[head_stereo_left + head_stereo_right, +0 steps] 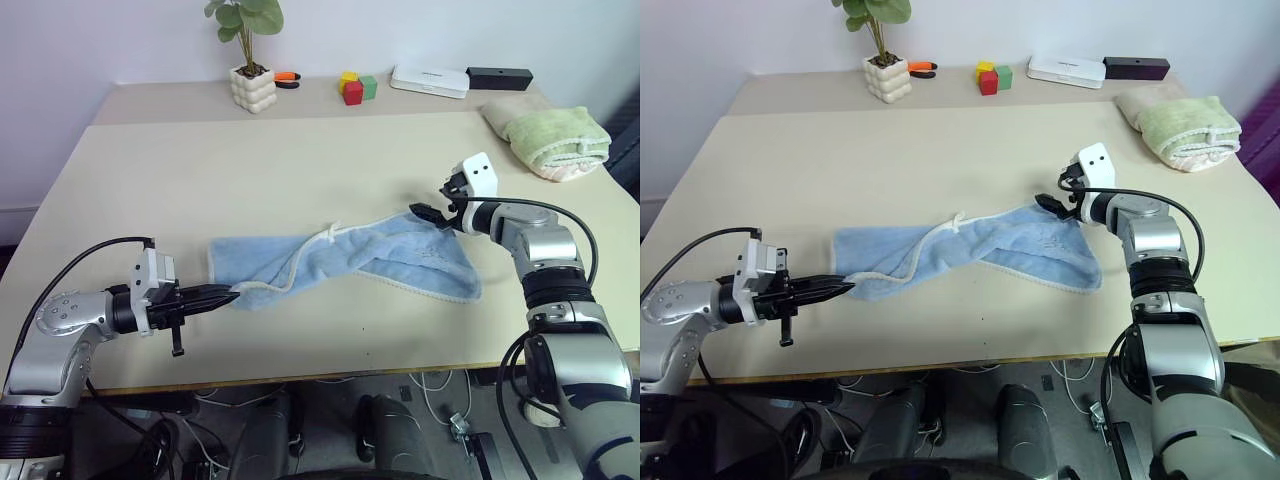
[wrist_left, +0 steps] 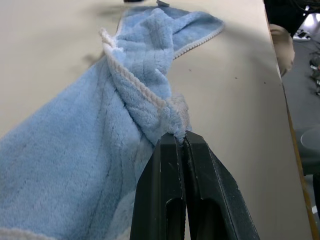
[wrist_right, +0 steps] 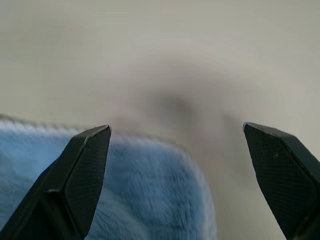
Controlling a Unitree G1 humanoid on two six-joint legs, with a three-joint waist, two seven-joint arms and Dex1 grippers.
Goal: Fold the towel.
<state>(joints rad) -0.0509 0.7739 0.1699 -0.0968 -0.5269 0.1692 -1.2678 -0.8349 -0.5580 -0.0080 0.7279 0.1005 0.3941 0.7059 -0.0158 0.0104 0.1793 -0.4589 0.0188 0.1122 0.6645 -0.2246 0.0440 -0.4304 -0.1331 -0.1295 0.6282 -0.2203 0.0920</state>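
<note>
- While the table (image 1: 300,160) carries everything, we note that its working area holds the towel (image 1: 400,262) near the front edge, stretched as a loose, twisted band from about 9 o'clock to 3 o'clock of the table's centre.
- We see the towel lying crumpled, not flat: its white edging runs diagonally across the middle, and the wider lobe spreads toward 4 o'clock.
- We find the left gripper (image 1: 228,295) at the towel's 9 o'clock end, fingers clenched on a bunched corner; the left wrist view shows the cloth pinched between the two closed tips.
- We find the right gripper (image 1: 432,213) at the towel's 2 o'clock corner, released, with its fingers spread wide; in the right wrist view the blue corner (image 3: 150,195) lies between and below the fingertips (image 3: 87,165), with no grip made.
- We judge the step in hand to be acquisition of the second corner, with one end secured and the other not yet taken.
- We judge that the next move calls for lowering the right gripper onto the corner edge, closing on a single layer, then pulling the two ends apart to flatten the cloth before any fold.
- We leave the green towel (image 1: 556,140) at 2 o'clock untouched.
</note>
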